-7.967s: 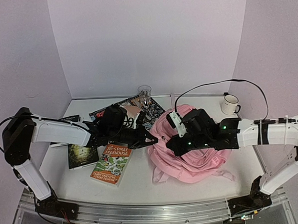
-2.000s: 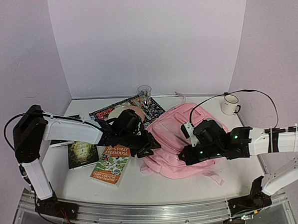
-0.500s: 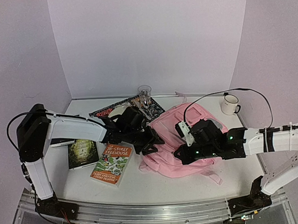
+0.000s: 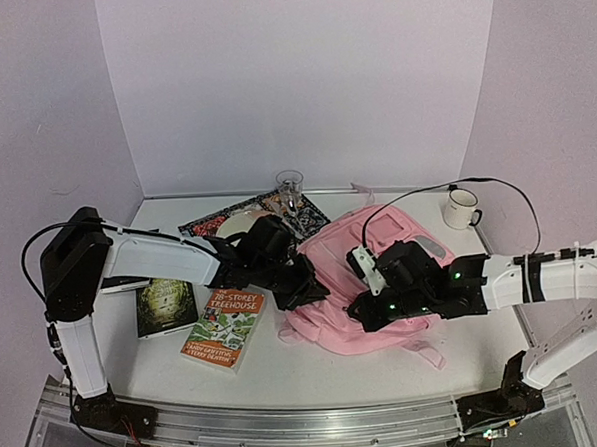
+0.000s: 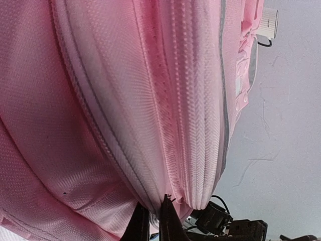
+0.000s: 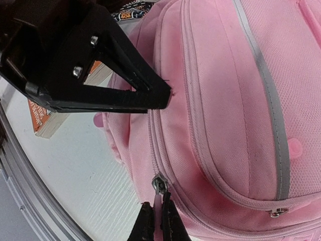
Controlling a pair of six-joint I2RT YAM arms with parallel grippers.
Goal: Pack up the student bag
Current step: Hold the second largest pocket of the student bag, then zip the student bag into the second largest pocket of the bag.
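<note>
Nearest on the tabletop point(image 4: 286, 369) lies the orange Treehouse book point(image 4: 224, 328), with a dark green book point(image 4: 166, 305) just left of it. Both are outside the student bag point(image 4: 332, 250), so I judge that the packing itself is not yet begun.

The bag lies right of the middle of the tabletop, front side up. Some seconds ago it was a crumpled heap. Now it is spread flatter, and both arms have come onto its left near part. The right tool point(image 6: 156, 218) is clenched on the zipper pull point(image 6: 159, 185) at the near edge of the bag. The left tool point(image 5: 153, 212) is closed on a fold of fabric beside the zipper track, probably to hold the bag steady. I think this means the step in hand is opening the zipper, which looks closed wherever it shows.

Farther away are a patterned book point(image 4: 300, 213), a glass point(image 4: 289, 181) and, to the right, a white mug point(image 4: 462, 208).

In the top view the tools' own bodies cover their fingertips. The left wrist view is almost filled with pink fabric, so it is hard to tell how much fabric is held. The inside of the bag does not show.
</note>
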